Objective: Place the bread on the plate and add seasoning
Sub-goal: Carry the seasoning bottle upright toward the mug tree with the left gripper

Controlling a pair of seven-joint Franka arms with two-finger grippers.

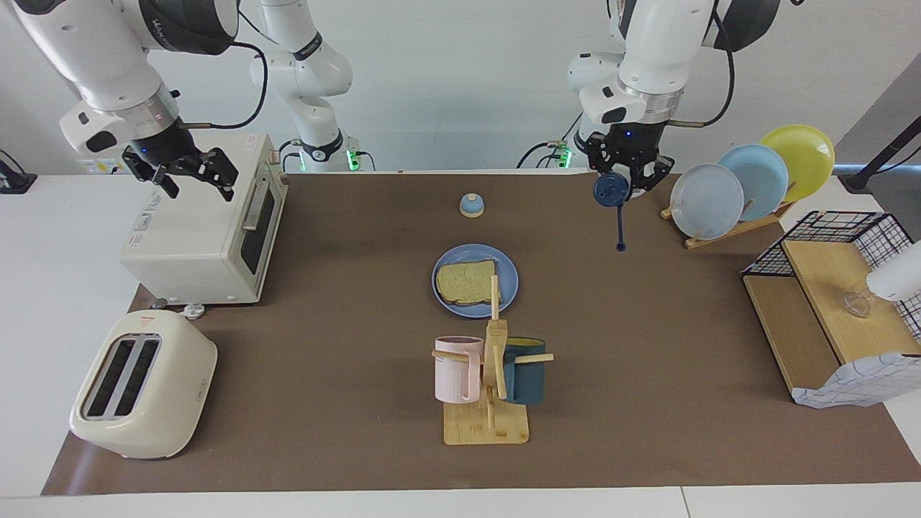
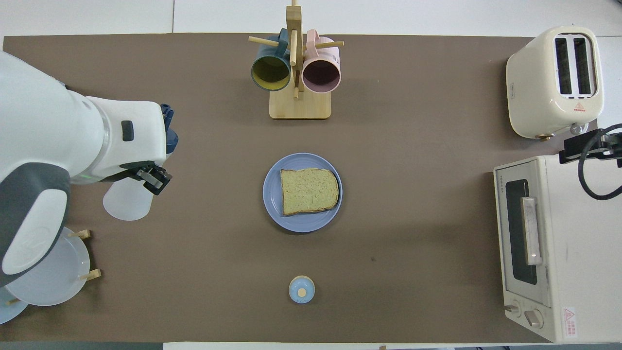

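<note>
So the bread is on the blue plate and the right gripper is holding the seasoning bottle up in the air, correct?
Not quite: the left gripper holds the seasoning bottle, as the facing view shows. The bread does lie on the blue plate; the right gripper waits open over the toaster oven.

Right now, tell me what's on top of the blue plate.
One slice of bread lies flat on the plate. In the facing view a mug rack peg covers its edge. No seasoning shows on it.

The toaster oven (image 2: 554,248) bears a small "TOSHIBA" mark on its front.

toast (image 1: 467,282) flat on blue plate (image 1: 509,280), seasoning bottle (image 1: 610,190) airborne (stopper dangling)
</note>
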